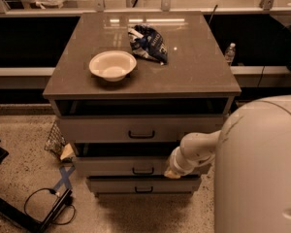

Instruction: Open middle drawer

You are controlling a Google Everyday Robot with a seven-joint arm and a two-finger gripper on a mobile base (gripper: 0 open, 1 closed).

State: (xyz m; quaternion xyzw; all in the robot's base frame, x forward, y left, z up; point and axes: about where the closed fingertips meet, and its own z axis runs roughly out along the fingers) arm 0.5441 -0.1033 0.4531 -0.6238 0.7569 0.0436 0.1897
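The middle drawer (111, 165) is the second grey front of the cabinet, with a small black bar handle (143, 170) at its centre. A dark gap shows above its front. The taller top drawer (102, 129) sits above it and the lowest drawer (116, 184) below. My gripper (172, 173) reaches in from the right on a white arm (196, 149). Its yellowish tip is against the right part of the middle drawer's front, just right of the handle.
A white bowl (112, 65) and a blue snack bag (148, 43) lie on the cabinet top (194, 67). A water bottle (230, 53) stands behind on the right. A cable and a black stand (43, 210) lie on the floor at the left. My white body (262, 174) fills the lower right.
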